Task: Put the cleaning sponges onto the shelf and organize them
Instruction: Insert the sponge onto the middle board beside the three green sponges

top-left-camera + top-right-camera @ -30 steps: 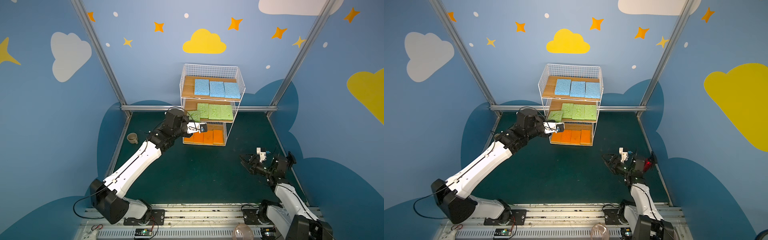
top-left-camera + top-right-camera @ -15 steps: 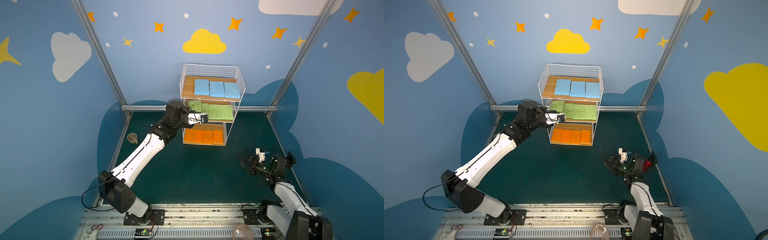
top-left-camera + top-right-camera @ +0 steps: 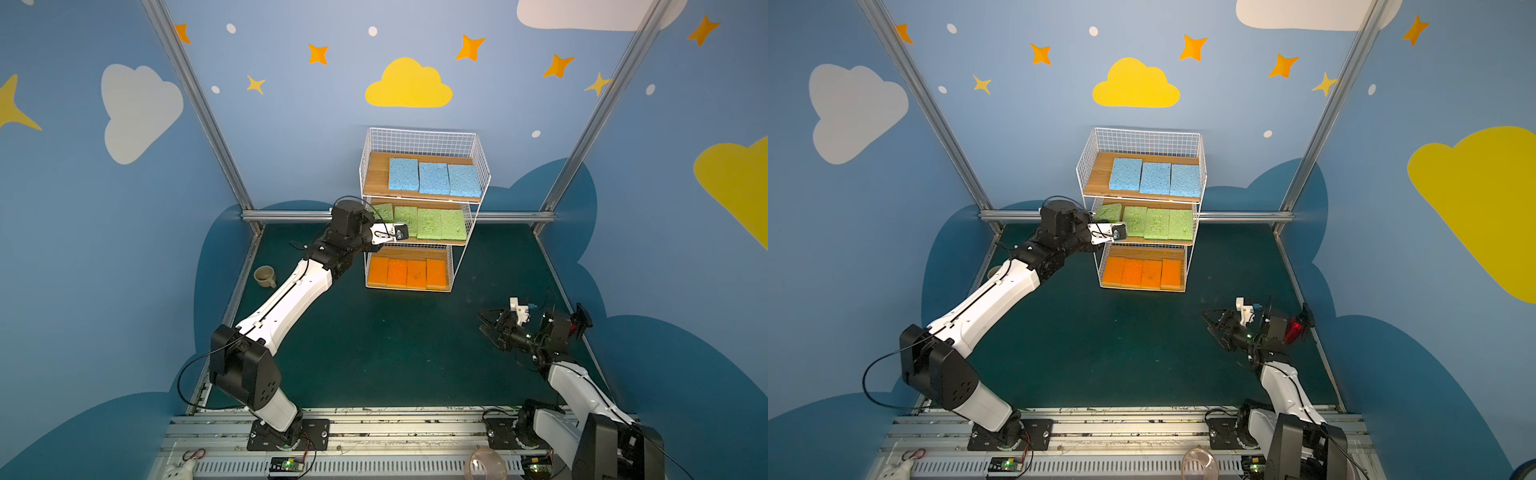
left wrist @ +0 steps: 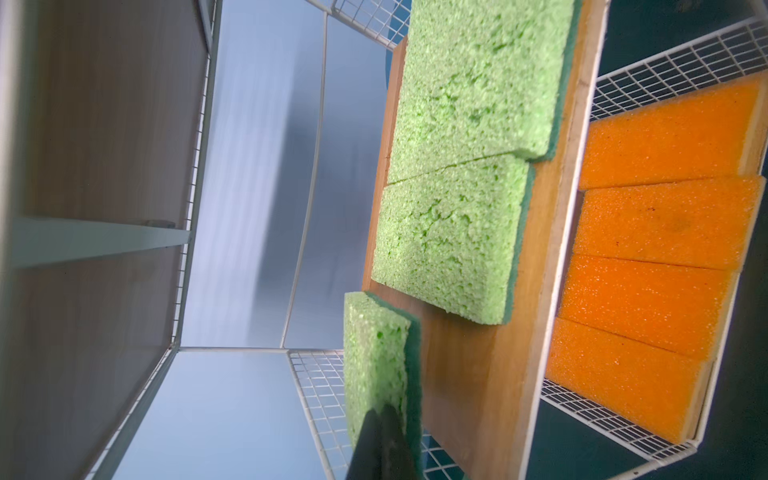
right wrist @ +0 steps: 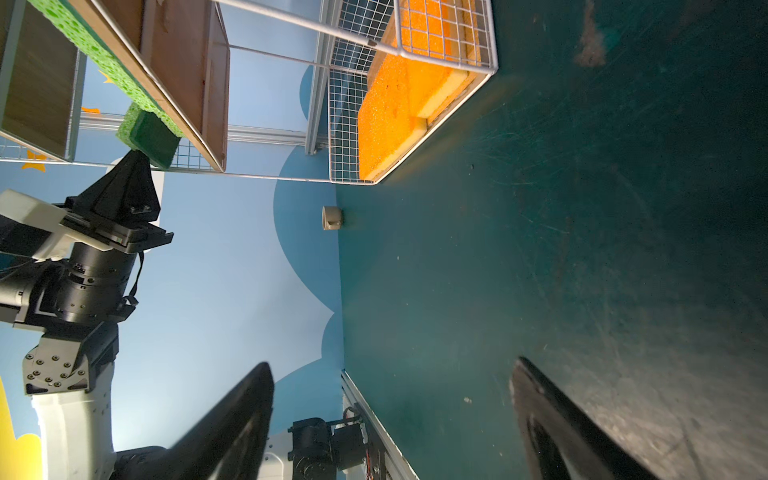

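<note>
White wire shelf (image 3: 419, 143) with three wooden tiers. The left gripper (image 4: 382, 412) pinches a green sponge (image 4: 374, 353) over the middle tier's end; three green sponges (image 3: 428, 222) lie just beyond its fingers (image 4: 370, 440), three blue sponges (image 3: 434, 178) above them, four orange sponges (image 3: 407, 273) below.

From where I stand, the shelf (image 3: 419, 139) is at the back of the desk (image 3: 374, 353), centre of both top views. The top-tier sponges (image 3: 434, 179) lie three abreast on its upper board. The middle-tier sponges (image 3: 428, 224) lie three abreast below, with the held sponge (image 3: 384, 212) pinched in the left hand (image 4: 382, 415) at that board's left end. The bottom-tier sponges (image 3: 407, 273) lie four in a row. A cup (image 3: 264, 276) sits left of the shelf, and the right hand (image 3: 481, 322) hangs at lower right, well apart.
</note>
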### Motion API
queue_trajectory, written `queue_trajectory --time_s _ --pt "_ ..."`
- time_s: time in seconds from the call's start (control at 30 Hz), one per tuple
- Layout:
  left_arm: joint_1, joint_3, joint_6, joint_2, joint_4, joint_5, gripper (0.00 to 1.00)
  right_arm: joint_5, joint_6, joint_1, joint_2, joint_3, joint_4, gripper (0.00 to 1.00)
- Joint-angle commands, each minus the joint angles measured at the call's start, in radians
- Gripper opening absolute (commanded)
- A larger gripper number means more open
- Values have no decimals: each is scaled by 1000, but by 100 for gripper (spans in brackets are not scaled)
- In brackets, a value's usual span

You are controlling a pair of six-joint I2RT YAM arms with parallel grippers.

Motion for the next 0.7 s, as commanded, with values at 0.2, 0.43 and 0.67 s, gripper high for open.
queue_trajectory --time_s 0.2,0.43,0.67 --pt "4 -66 -10 13 47 12 3 -18 -9 3 4 7 18 88" --pt "7 -104 -13 15 66 16 5 -20 -9 5 0 9 13 88" --pt "8 -115 -14 18 90 5 24 -23 -10 5 -4 10 12 88"
